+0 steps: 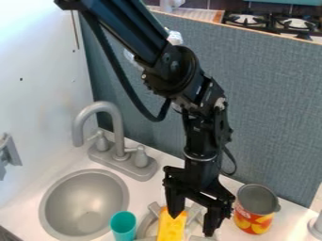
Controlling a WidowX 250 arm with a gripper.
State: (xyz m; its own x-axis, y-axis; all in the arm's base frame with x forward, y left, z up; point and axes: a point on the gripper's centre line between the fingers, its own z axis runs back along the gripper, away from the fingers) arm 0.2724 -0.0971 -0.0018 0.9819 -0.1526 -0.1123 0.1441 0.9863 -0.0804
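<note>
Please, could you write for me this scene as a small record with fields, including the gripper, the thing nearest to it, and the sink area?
gripper: open, pointing down at the front of the counter; gripper
nearest: yellow object, under one fingertip; contact cannot be told
under yellow object: grey ring with prongs
left of yellow object: teal cup
right of gripper: open can, upright, red label
sink: round, grey
faucet: grey, behind sink
behind counter: blue-grey panel

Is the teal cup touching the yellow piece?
Apart: the camera view shows white counter and part of a gray ring between the teal cup and yellow piece.
</note>
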